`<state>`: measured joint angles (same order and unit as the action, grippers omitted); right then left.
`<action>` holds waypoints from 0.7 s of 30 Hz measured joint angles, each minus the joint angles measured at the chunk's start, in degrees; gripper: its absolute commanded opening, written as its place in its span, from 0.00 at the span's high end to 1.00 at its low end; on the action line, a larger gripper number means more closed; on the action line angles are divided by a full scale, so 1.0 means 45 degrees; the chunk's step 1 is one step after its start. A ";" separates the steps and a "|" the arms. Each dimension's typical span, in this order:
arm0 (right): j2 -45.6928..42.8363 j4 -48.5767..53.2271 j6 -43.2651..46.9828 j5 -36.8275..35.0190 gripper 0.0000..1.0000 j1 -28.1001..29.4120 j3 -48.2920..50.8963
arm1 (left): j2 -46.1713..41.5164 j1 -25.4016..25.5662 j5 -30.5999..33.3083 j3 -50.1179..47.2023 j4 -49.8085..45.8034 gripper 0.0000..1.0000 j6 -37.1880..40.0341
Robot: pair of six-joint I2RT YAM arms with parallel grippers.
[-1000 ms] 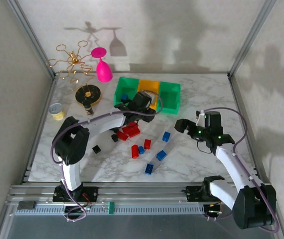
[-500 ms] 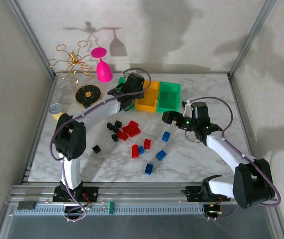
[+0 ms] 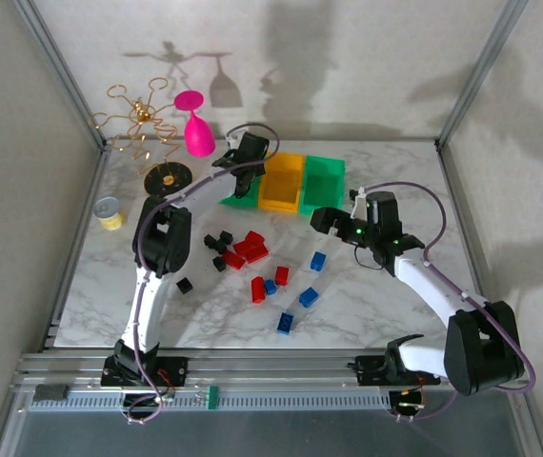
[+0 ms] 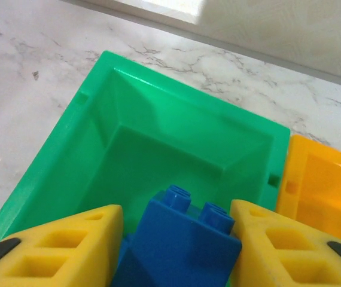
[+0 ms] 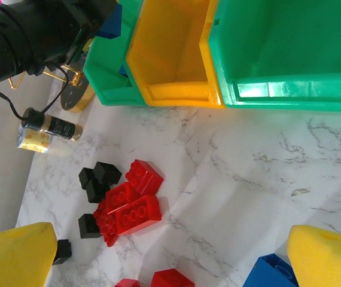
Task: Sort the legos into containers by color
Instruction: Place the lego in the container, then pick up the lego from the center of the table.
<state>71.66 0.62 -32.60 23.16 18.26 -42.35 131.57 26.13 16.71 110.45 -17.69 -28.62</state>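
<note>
- The left gripper (image 4: 176, 254) is seen clenched on a blue brick (image 4: 179, 236); the brick is pressed between the two yellow fingers (image 4: 57, 248), studs pointing away from the wrist.
- The held brick is hung over the open top of the left green bin (image 4: 182, 113), the bin directly left of and touching the yellow-orange bin (image 4: 326, 185).
- Another blue brick can be partly made out inside that green bin from the left wrist view.
- The right gripper (image 3: 327, 221) is held released, jaws spread wide with nothing between them, on the near right side of the yellow-orange bin and above the marble table (image 3: 386, 286).
- The right green bin (image 5: 290, 36) is set touching the yellow-orange bin on its right.
- Loose legos are scattered on the table on the near side of the yellow-orange bin: red bricks (image 3: 250, 249) clustered nearest, black bricks (image 3: 219, 240) just left of them, blue bricks (image 3: 318, 260) further right and nearer the arm bases.
- A small yellow can (image 3: 110, 213) is stood well to the left of the yellow-orange bin.
</note>
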 measured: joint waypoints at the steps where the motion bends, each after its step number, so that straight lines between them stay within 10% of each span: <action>1: 0.0029 0.0010 0.0000 -0.0005 0.01 0.0000 -0.0015 | 0.0049 -0.0010 -0.0044 0.0097 -0.0102 0.44 0.0015; 21: -0.0413 0.0714 0.0034 -0.0141 0.01 -0.0505 -0.0068 | -0.3706 0.0826 -0.2322 -0.3128 -0.0102 0.33 0.0102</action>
<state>69.80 3.84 -32.45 22.52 15.99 -42.65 114.89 29.85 6.26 96.38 -18.15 -28.16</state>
